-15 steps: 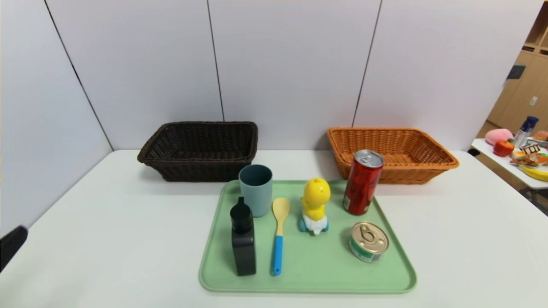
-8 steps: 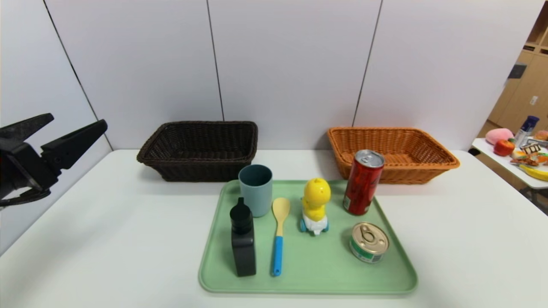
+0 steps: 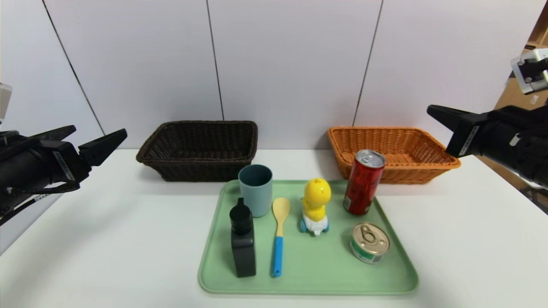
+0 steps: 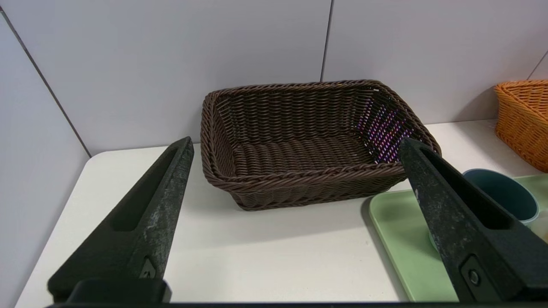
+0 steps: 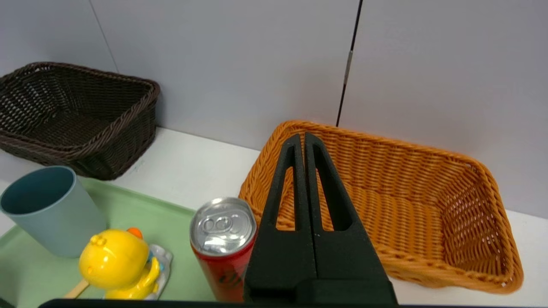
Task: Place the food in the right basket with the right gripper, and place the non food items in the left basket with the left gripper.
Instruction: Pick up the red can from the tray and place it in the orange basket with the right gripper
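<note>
Tray [image 3: 308, 273]: flat pale green plastic with rounded corners, lower centre of the head view, on the white table [image 3: 107, 239].
Cup [image 3: 255, 189]: smooth grey-blue plastic, upright at the tray's upper left corner.
Bottle [image 3: 242, 241]: black, square-bodied with a cap, upright just below the cup.
Spoon [image 3: 278, 233]: wooden bowl, blue handle, lying flat beside the bottle.
Duck [image 3: 315, 205]: glossy yellow toy on blue wheels, mid-tray.
Can [image 3: 363, 182]: tall slim red cylinder with silver top, upright at the tray's upper right.
Tin [image 3: 369, 242]: short, round, gold pull-tab lid, green-white label, below the can.
Dark basket [image 3: 201, 147]: rectangular brown-black wicker with flared sides, upper left of centre.
Orange basket [image 3: 391, 152]: same weave, upper right of centre.
Left gripper [image 3: 96, 139]: left edge, above the table, fingers spread wide, holding nothing.
Right gripper [image 3: 432, 111]: right edge, above the orange basket's far end, fingers pressed together, holding nothing.
</note>
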Controlling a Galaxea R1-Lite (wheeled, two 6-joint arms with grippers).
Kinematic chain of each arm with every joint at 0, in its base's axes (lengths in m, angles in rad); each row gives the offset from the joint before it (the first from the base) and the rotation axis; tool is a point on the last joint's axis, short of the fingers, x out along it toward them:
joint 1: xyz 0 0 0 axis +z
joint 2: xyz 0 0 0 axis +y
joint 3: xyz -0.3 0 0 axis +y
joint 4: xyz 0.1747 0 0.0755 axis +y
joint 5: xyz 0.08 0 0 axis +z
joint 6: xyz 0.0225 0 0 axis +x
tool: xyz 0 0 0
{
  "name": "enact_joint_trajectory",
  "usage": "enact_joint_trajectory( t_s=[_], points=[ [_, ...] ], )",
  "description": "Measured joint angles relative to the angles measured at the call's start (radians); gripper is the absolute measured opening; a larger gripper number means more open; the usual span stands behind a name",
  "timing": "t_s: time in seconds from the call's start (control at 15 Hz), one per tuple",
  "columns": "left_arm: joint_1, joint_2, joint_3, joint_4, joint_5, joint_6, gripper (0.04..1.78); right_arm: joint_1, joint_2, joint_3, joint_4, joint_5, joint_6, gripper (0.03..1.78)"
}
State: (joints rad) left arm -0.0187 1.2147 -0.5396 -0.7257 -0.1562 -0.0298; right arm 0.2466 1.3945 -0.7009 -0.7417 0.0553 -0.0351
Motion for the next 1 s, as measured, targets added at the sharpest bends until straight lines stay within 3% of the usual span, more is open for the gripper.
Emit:
enact_joint_trajectory(
  t_s=[0.27,0.6,0.73,1.0],
  points=[
    [0.001,0.005,-0.001,0.0,0.0,0.0,1.69,0.0,0.054,0.022,-0.098,0.011,0.0,0.05],
    [0.003,0.006,0.002,0.017,0.001,0.0,1.69,0.0,0.067,0.048,-0.096,0.012,-0.039,0.81],
    [0.003,0.006,0.005,0.021,0.001,-0.001,1.69,0.002,0.07,0.09,-0.097,0.024,-0.042,1.01],
    [0.003,0.014,0.032,0.019,0.002,0.0,1.69,0.029,0.07,0.194,-0.107,0.104,-0.017,1.3]
  ],
)
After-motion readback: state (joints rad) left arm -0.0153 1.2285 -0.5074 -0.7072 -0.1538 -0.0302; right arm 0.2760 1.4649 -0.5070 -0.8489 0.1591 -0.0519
